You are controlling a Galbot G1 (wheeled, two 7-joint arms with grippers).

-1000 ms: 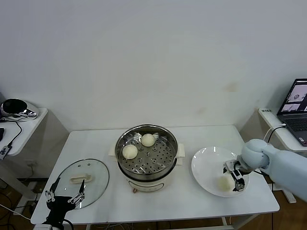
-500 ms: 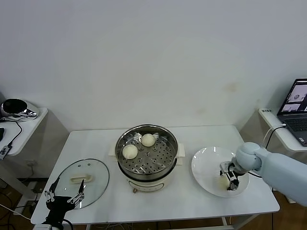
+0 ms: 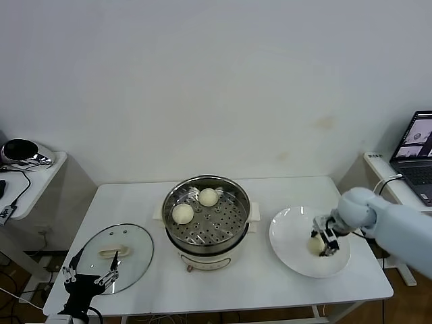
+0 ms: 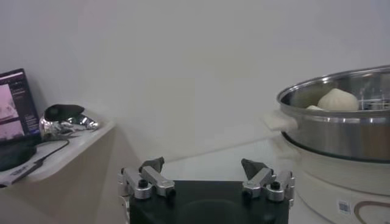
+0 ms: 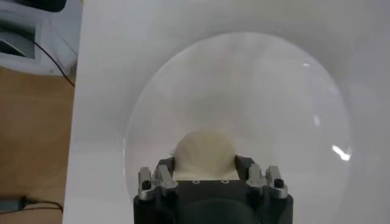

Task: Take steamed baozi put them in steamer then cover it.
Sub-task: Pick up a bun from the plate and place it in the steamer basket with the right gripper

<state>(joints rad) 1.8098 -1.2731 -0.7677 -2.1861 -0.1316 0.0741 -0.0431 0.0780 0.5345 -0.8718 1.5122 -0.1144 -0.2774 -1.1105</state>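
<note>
A small round cream-white steamed bun (image 5: 204,153) is pinched between the jaws of the right gripper (image 3: 320,242), one finger pressed to each of its sides. The bun appears to be lifted slightly off the flat round white plate (image 3: 290,233) spread beneath the jaws, though contact with the plate cannot be ruled out from the head view. Well apart from those jaws, toward the middle of the white table (image 3: 135,202), the round shiny stainless-steel steamer (image 3: 206,217) is seen on its cream-white base, uncovered, with two more cream-white buns (image 3: 183,213) resting on its perforated tray, near each other but not touching. The round clear glass lid (image 3: 116,256) with a cream-white bar handle lies flat on the table. Over the lid's near edge the left gripper (image 3: 90,277) is held with its jaws spread wide and nothing between them; in the left wrist view the steamer's wall rises off to one side of them.
</note>
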